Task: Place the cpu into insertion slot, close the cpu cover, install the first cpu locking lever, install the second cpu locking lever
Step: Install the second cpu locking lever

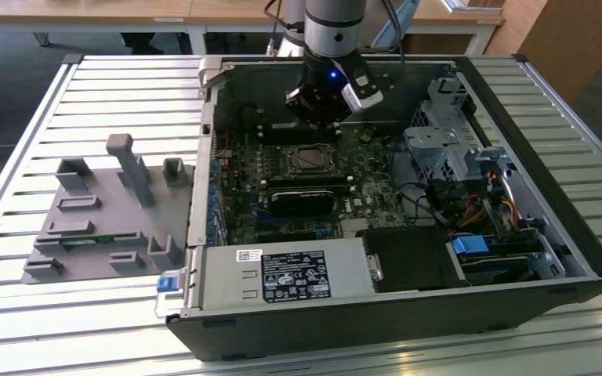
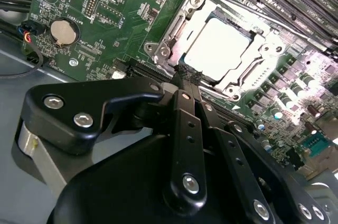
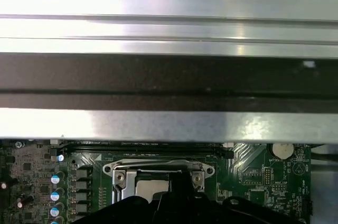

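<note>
The cpu (image 2: 224,49) already sits in the slot (image 2: 179,28) with the cover (image 2: 259,68) down on it, and the fingers (image 2: 187,76), pressed together, touch its edge.

Lab or workshop: open computer case (image 1: 406,313) on slatted metal bench (image 1: 29,133), desks (image 1: 103,16) behind

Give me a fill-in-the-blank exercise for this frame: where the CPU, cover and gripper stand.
1. The cpu lies in the insertion ____.
2. The cpu cover is ____ over the cpu.
3. The gripper has its fingertips beside the socket's ____.
4. The open computer case lies on a slatted ____.

Missing words: slot; closed; edge; table
</note>
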`<state>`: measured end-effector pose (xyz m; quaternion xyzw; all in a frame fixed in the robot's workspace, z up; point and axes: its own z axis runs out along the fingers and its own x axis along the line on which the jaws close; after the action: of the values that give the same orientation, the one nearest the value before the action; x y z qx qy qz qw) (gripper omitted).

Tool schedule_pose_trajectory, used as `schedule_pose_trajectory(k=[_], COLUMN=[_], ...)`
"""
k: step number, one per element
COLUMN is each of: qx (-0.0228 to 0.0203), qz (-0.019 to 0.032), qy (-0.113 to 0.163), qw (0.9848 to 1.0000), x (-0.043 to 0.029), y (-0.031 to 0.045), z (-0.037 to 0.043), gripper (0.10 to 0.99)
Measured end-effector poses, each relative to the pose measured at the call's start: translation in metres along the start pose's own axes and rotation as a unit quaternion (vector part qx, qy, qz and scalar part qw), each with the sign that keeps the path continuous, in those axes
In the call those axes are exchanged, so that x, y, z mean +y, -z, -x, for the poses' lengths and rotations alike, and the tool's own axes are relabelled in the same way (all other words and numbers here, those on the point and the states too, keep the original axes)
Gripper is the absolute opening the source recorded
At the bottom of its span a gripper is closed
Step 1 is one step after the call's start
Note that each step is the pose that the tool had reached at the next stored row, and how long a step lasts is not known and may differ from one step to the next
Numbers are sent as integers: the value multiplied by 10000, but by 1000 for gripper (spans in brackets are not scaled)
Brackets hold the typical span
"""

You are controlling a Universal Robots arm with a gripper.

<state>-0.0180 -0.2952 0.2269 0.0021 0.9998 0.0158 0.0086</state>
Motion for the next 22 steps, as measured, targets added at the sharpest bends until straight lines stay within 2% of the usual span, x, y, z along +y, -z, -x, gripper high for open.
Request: schedule_pose_trajectory(k=[9, 22], qx=[0, 0], qz=[-26, -83], qy=[0, 1], qw=[10000, 10000], x=[-52, -75], y=[1, 6], z=[-1, -1], gripper=[106, 106])
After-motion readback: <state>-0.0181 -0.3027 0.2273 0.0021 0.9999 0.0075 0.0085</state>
